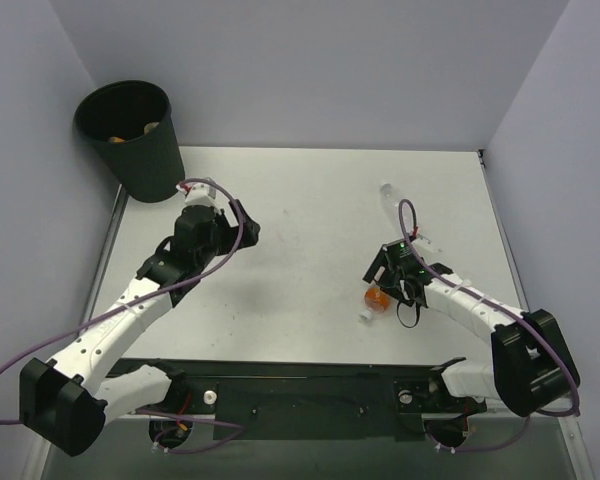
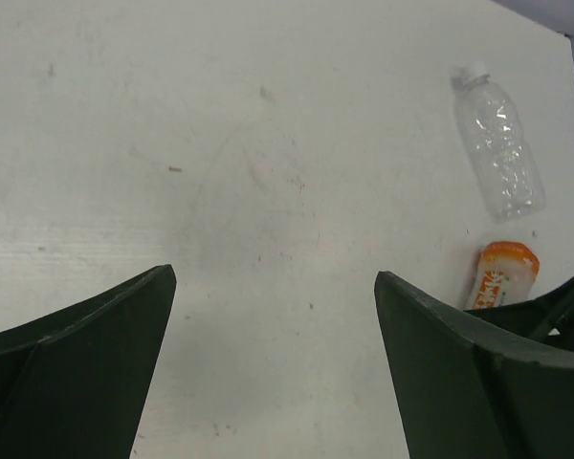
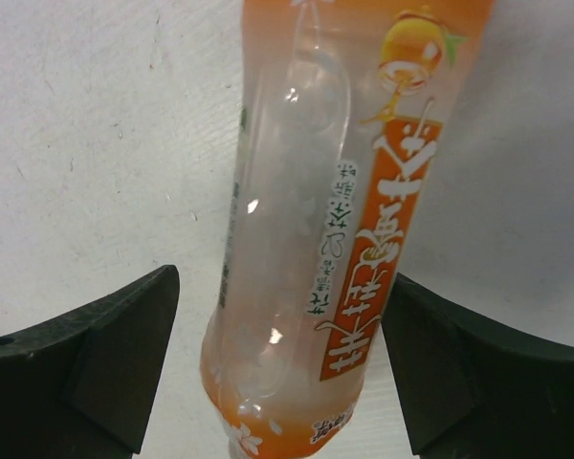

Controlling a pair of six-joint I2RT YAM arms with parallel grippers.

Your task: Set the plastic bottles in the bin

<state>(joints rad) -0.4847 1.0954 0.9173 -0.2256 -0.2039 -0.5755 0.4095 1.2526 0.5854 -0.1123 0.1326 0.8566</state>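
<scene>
Two bottles lie out on the table point(image 1: 310, 200), both on its right half. The orange bottle point(image 3: 316, 191) is on its side nearer the near edge, and the clear bottle point(image 2: 500, 143) is also on its side, closer to the far edge and apart from the orange one. The right gripper point(image 3: 279, 279) is down over the orange bottle with a finger on each side of its labelled body. This looks like the set-up for a pinch across the narrow width, which suits a round thing that would roll away from a push. The jaws are not clamped. Bare table shows between the left finger and the bottle, while the right finger sits just beside the label, and whether it touches cannot be told. The left gripper point(image 2: 275, 277) is spread wide and holds nothing, with only bare table between its fingers. It sits on the left half of the table near the bin, probably keeping out of the other arm's way. The bin point(image 1: 140, 165) stands upright at the far left corner, its mouth open to the top camera. Orange shapes point(image 1: 130, 133) show inside it, most likely bottles already dropped in, though how many cannot be counted. By that reading the orange bottle is the step in hand, and the clear one remains to be fetched afterwards.
</scene>
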